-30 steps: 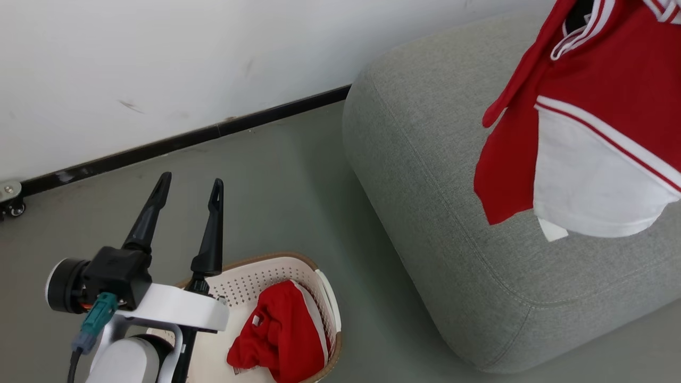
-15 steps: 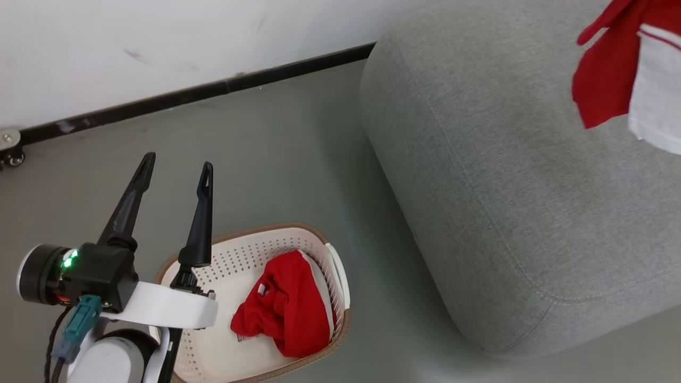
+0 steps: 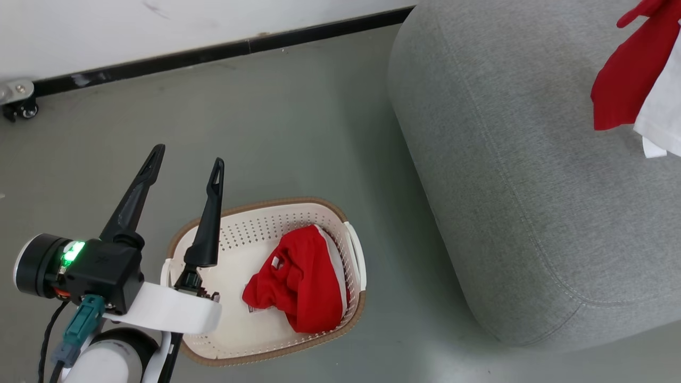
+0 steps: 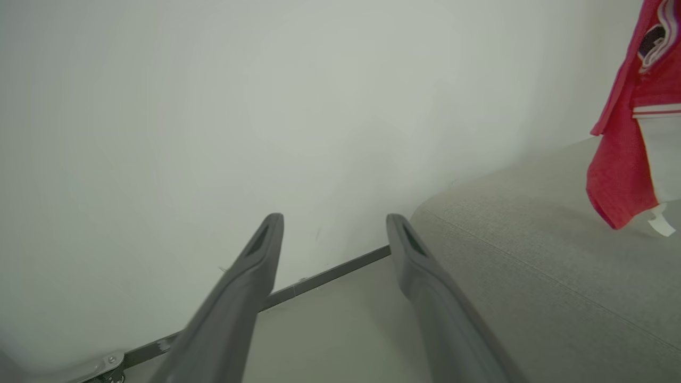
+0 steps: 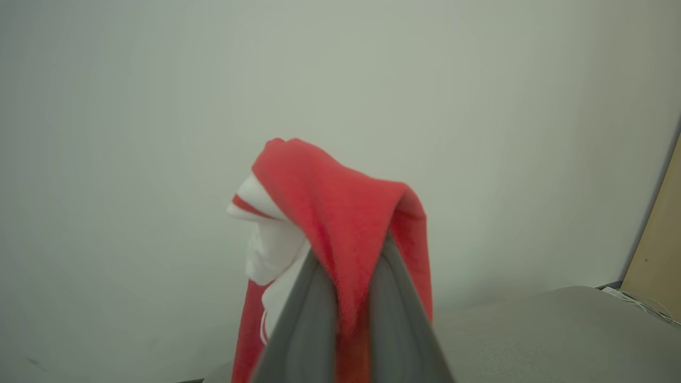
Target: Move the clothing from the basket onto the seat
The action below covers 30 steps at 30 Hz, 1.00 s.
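Right gripper (image 5: 350, 252) clenched on red-and-white garment (image 5: 330, 197): cloth pinched between fingers, draped over tips. Head view: it hangs upper right, over grey seat (image 3: 505, 159). Second red garment (image 3: 303, 282) bunched in basket (image 3: 255, 229), lower centre, on floor (image 3: 298, 133) beside seat. Left gripper (image 3: 188, 156) lower left, jaws spread, empty.

The left arm (image 3: 165, 311) rises from the lower left of the head view. Its left jaws are spread wide and empty, with the dark fingers (image 3: 208, 223) pointing up. The right jaws are pinched tight on the clothing (image 5: 340, 213).
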Motion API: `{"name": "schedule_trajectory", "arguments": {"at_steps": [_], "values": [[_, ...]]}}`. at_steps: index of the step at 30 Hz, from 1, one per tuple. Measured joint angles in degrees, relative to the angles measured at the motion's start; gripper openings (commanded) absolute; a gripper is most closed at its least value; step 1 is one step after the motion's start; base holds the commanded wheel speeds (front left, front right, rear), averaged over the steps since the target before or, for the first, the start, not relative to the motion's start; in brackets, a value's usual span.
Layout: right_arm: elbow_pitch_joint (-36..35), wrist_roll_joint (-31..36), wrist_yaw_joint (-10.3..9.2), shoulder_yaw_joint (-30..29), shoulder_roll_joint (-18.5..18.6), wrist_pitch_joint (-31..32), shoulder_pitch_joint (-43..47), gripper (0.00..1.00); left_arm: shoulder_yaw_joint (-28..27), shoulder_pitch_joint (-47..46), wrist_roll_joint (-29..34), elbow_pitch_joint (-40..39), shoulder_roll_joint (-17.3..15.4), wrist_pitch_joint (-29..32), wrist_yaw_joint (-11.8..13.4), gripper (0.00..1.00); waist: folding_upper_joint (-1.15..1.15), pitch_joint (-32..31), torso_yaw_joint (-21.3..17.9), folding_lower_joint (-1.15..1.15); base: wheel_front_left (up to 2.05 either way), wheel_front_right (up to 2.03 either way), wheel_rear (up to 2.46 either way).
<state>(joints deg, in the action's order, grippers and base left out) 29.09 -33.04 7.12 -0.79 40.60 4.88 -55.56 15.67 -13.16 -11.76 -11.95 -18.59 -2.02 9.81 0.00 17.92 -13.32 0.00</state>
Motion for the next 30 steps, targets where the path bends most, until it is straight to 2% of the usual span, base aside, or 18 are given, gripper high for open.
{"name": "schedule_trajectory", "arguments": {"at_steps": [10,19,30], "values": [[2.9,0.6,0.0,0.9,-2.5,-2.7,-1.4,0.0,0.3,-1.3,0.2,-1.8,-0.3,1.1,-0.3,1.0,0.0,2.8,1.3,0.0,0.0,0.0,0.0],[10.8,0.8,0.0,0.0,-6.6,-6.2,3.4,0.0,0.3,-2.2,0.5,-2.3,-0.8,2.6,-0.3,1.0,0.0,5.3,1.5,0.0,0.0,0.0,0.0],[18.0,0.2,0.0,-1.9,-9.8,-10.7,6.3,0.0,-0.4,-2.4,1.4,-3.0,-2.2,4.1,-0.3,1.0,0.0,7.0,1.0,0.0,0.0,0.0,0.0]]}}
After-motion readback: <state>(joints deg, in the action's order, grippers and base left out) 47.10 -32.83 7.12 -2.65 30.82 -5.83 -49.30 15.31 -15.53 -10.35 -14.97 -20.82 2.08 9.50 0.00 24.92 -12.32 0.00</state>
